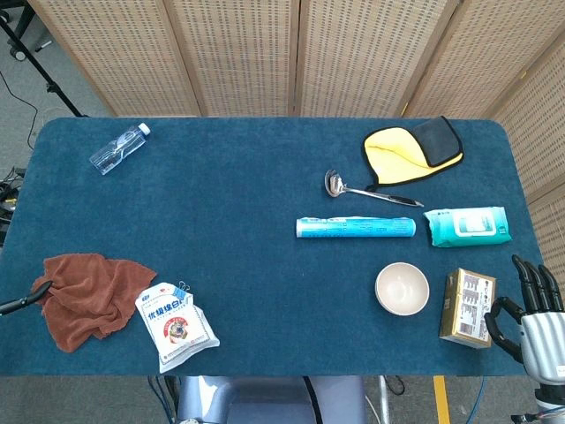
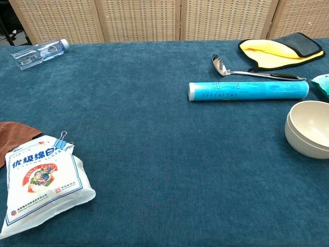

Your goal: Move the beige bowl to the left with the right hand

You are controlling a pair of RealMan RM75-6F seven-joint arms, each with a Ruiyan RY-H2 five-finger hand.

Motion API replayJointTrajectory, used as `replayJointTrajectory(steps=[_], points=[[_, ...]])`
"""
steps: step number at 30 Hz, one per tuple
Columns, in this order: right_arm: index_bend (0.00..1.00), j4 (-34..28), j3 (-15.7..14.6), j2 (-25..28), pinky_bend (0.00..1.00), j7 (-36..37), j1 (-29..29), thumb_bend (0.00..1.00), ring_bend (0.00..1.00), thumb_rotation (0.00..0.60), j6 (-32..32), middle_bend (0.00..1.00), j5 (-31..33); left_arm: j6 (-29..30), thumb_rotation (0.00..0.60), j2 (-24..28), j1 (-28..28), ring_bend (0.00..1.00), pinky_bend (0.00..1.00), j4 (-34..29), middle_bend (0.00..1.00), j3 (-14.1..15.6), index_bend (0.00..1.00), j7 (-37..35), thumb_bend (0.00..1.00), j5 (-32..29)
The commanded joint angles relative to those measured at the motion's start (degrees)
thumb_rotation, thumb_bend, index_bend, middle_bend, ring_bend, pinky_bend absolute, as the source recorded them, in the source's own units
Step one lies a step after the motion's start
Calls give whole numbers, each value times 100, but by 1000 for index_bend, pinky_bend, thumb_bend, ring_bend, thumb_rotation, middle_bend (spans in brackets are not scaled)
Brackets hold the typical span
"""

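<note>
The beige bowl (image 1: pixel 402 289) is sitting upright and empty on the blue table (image 1: pixel 247 221), toward the front right, between the cyan tube (image 1: pixel 355 228) behind it and the table's near edge. The printed carton (image 1: pixel 467 307) is lying just beside it on the right, not touching. In the chest view the bowl is showing at the right edge of frame, partly cut off.

The right hand (image 1: pixel 532 320) is hovering off the table's front-right corner, just past the carton, thumb and index finger curled toward each other and holding nothing. It is not touching the bowl (the carton is standing between the two). The left hand is not showing clearly in either view; only a dark tip is poking in at the left edge by the rust-brown towel (image 1: pixel 86 299), too little to identify.

Handling judgement: the bowl is looking like a light, rigid melamine or plastic piece with a smooth matte wall and a thick rim (possibly two nested, going by the ridge lines in the chest view, cannot confirm). Likely slippery under hard fingertips, and light enough to skid or tip if pushed low on one side. Best hold is probably over the rim on the right side, thumb inside and fingers outside, or a wrap around the outer wall from above.

The reach is needing to clear the carton first. The lane to the left of the bowl is looking open cloth, with the sugar bag (image 1: pixel 175 324) well apart.
</note>
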Motion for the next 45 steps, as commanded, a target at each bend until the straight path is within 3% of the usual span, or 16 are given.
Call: replayJointTrajectory(steps=[1, 32, 45], points=[[624, -5, -5, 3, 0, 1, -4, 414, 0, 600, 6, 0, -8, 11, 199, 6, 4, 0, 0, -8, 0, -5, 0, -7, 0, 2], [509, -25, -4, -5, 0, -40, -20, 388, 0, 600, -43, 0, 59, -6, 199, -1, 2, 0, 0, -19, 0, 9, 0, 2, 0, 16], [506, -123, -128, -65, 0, -160, 27, 412, 0, 600, -224, 0, -52, 10, 199, 35, 14, 0, 0, -30, 0, -9, 0, -90, 0, 4]])
